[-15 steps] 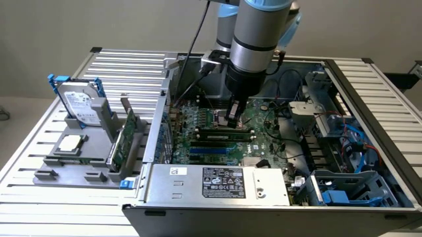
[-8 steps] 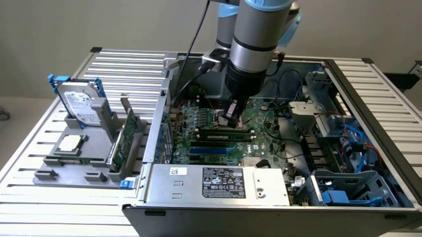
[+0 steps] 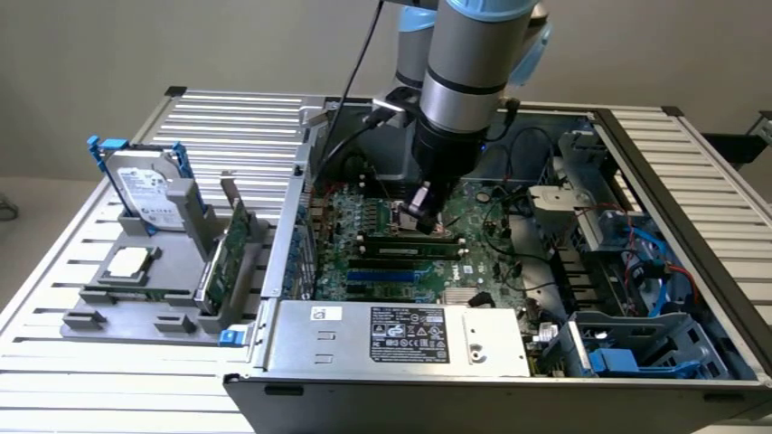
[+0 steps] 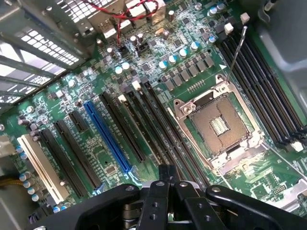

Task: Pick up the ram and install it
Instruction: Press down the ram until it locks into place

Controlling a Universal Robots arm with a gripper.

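Inside, PC case (image 3: 675, 190) holds motherboard (image 4: 144, 62) w/ ram (image 3: 408, 241) (slotted).

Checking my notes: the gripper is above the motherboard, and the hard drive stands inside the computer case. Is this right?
Partly. The gripper is above the motherboard, but the hard drive stands in the gray holder outside the case, as the exterior view shows.

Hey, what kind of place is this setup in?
Likely a robotics lab bench for computer assembly: an open grey desktop computer case with its green motherboard exposed sits on a slatted aluminium table beside a grey parts holder.
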